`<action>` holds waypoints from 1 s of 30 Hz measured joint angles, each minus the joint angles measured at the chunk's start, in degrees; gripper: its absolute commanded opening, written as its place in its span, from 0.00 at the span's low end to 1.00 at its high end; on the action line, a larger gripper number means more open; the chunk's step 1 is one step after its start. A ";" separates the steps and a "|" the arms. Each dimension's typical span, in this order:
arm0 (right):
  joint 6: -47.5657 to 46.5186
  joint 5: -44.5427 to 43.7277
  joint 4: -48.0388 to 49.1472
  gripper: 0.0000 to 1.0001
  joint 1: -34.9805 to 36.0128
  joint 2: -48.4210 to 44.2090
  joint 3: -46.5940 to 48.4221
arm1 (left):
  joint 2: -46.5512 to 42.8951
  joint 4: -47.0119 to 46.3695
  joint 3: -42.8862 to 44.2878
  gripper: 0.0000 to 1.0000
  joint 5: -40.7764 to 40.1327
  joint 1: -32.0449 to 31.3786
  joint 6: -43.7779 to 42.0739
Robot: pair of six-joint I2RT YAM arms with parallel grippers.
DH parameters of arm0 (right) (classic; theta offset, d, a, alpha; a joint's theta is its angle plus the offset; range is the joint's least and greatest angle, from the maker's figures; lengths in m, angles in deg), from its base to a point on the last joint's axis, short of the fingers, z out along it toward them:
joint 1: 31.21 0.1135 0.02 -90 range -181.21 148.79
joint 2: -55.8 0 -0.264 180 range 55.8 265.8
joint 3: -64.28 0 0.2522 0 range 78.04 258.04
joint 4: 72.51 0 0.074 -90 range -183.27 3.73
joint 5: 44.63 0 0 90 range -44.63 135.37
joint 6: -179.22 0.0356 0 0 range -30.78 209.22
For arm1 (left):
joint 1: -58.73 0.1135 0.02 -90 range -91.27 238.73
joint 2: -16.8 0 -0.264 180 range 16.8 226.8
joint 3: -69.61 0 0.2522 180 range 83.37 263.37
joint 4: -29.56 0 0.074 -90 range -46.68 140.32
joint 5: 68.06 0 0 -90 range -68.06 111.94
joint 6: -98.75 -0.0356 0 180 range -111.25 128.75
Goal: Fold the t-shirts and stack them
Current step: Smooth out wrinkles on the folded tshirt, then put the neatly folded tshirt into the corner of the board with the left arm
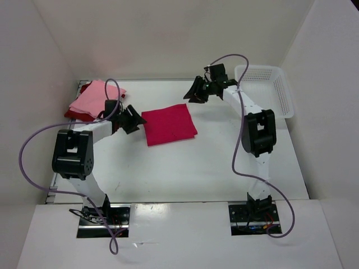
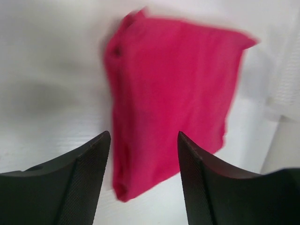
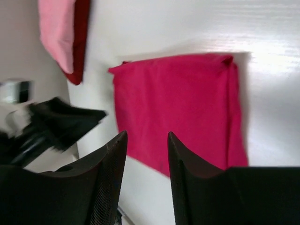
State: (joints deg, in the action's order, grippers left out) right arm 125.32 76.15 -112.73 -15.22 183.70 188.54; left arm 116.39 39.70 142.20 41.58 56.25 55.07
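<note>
The folded crimson-magenta t-shirt [image 1: 168,124] lies flat at mid-worktop [image 1: 185,168], nearly square. The left hand [image 1: 134,119] stands just beside its left edge, jaws wide and holding nothing, and is the nearer hand. Farther back on the left, the light pink t-shirt [image 1: 92,96] rests on the dark red t-shirt [image 1: 76,115], so the stack lies on the left arm's side. The right hand [image 1: 193,92], partly open and empty, hovers beyond the crimson shirt's far right corner.
</note>
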 measured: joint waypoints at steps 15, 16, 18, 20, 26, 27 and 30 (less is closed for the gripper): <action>-1.05 -0.24 2.89 0.49 -0.02 -27.67 -24.98 | 14.51 -3.85 5.88 0.33 4.50 -5.25 -0.61; -1.05 -0.22 2.93 0.49 -0.17 -28.83 -26.62 | 15.54 -4.50 6.54 0.26 4.70 -6.25 0.02; -1.05 -0.22 3.02 0.49 -0.46 -30.60 -29.35 | 16.87 -4.94 7.67 0.11 5.27 -7.80 1.16; -1.09 -0.20 3.19 0.49 -0.85 -32.24 -32.28 | 17.97 -3.87 9.97 0.06 5.22 -8.94 2.03; -1.25 -0.17 3.10 0.49 -3.76 -36.44 -41.27 | 19.61 4.94 25.22 0.05 5.05 -9.29 1.90; -1.22 -0.17 2.84 0.49 -4.57 -37.13 -42.34 | 19.61 5.62 29.03 0.05 5.20 -9.01 1.84; -1.27 -0.09 2.78 0.49 -6.80 -38.42 -43.52 | 19.58 5.77 38.10 0.05 6.34 -6.73 1.92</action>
State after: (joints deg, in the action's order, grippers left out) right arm 124.05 76.07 -109.95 -22.02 145.28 145.02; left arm 135.98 45.47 180.30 47.91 49.52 56.99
